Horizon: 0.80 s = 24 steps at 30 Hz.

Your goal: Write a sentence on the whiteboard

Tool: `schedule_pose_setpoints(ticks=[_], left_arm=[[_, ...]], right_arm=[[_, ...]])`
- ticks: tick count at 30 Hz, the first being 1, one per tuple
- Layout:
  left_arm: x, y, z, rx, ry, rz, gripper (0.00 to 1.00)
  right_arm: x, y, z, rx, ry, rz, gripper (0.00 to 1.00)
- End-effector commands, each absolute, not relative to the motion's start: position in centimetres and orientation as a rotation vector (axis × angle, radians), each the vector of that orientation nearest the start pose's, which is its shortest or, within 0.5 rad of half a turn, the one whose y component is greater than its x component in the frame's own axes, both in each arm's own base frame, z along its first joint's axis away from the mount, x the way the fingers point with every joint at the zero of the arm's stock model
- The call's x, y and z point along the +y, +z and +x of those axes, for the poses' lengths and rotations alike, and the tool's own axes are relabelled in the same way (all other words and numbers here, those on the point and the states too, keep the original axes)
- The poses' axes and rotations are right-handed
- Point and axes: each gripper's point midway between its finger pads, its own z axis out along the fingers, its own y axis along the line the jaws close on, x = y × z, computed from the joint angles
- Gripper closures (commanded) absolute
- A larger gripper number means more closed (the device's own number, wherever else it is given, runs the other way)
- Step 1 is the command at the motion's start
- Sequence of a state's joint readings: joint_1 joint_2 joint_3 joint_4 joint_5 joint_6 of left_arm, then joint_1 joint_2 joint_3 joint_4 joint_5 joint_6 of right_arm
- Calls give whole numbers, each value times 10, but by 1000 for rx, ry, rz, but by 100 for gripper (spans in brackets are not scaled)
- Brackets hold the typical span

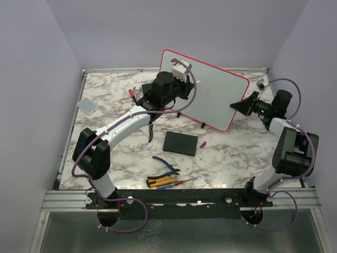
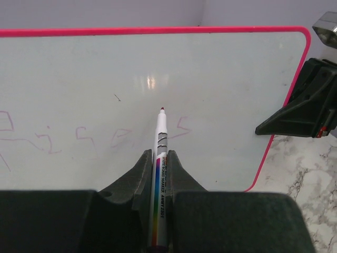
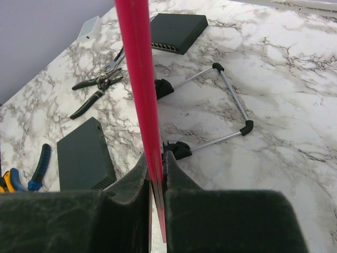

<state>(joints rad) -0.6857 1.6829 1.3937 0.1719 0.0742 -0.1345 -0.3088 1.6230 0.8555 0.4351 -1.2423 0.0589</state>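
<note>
while left fingers (image 2: 138,178) pinch marker (image 2: 160,153) — right fingers (image 3: 131,185), whiteboard (image 3: 138,79).

Both arms (image 1: 126,123) have white links, black joints, looping purple cables (image 1: 195,87) and matte black fingers (image 2: 124,184).

Tallying: one whiteboard (image 1: 216,97), one marker (image 2: 161,126), one left end effector (image 2: 159,154) and one right end effector (image 3: 155,155), making two. Surface (image 1: 237,153) is carrying two black boxes, near one (image 3: 84,155) and far one (image 3: 176,31), one grey pad (image 1: 87,105), one blue-handled pliers (image 1: 167,165), one black pliers (image 1: 151,132), one pink cap (image 1: 202,143).
</note>
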Motion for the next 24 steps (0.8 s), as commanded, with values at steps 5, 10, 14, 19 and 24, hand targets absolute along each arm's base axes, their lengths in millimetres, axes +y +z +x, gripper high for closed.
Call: schedule_pose_setpoints(ticks=[5, 10, 14, 19, 24], left_arm=[[-378, 320, 410, 1595, -695, 527, 100], [-389, 321, 413, 1584, -701, 534, 100], [-394, 320, 415, 1582, -705, 538, 100], [-394, 316, 415, 1583, -702, 537, 100], [-395, 312, 417, 1586, -704, 532, 100]], right_arm=[[45, 143, 397, 1785, 956, -427, 100], [45, 143, 397, 1785, 956, -427, 99], [45, 143, 397, 1785, 957, -428, 99], [45, 144, 398, 1783, 957, -430, 100], [45, 144, 397, 1783, 960, -427, 99]])
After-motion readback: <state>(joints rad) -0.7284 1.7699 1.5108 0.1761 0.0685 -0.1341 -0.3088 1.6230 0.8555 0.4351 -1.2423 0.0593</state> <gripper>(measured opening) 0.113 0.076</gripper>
